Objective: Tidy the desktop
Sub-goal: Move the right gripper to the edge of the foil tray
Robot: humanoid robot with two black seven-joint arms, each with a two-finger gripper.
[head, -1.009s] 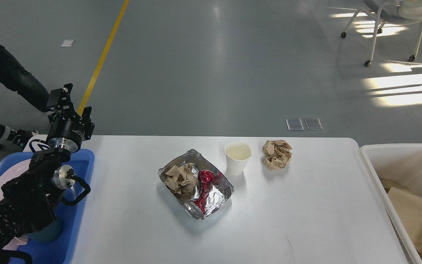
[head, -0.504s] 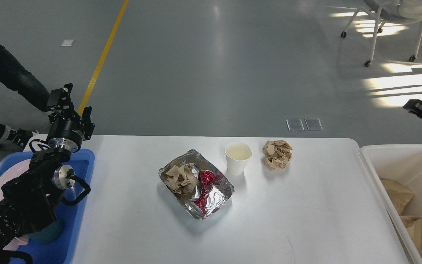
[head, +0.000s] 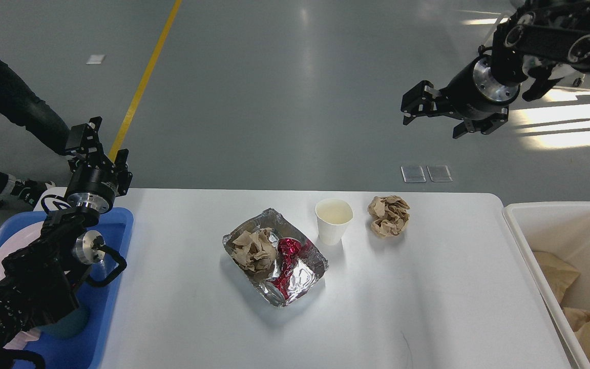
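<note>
The white desktop (head: pixel 428 297) carries a crumpled foil tray (head: pixel 302 277) near its middle, holding a wad of brown paper (head: pixel 254 249) and a red shiny wrapper (head: pixel 286 256). A white paper cup (head: pixel 333 220) stands upright just right of the foil tray. A crumpled brown paper ball (head: pixel 388 216) lies right of the cup. My left gripper (head: pixel 103 146) is open and empty above the far end of the blue tray. My right gripper (head: pixel 414 106) hangs high beyond the table's far edge, open and empty, pointing left.
A blue tray (head: pixel 118 241) with a white plate and a dark cup sits at the desktop's left end under my left arm. A deep off-white bin (head: pixel 556 215) with brown paper inside stands at the right end. A person's legs and a chair are on the floor behind.
My right arm has swung into view from the right edge, up and to the left, to high above the far right of the table. The left arm has not moved.
</note>
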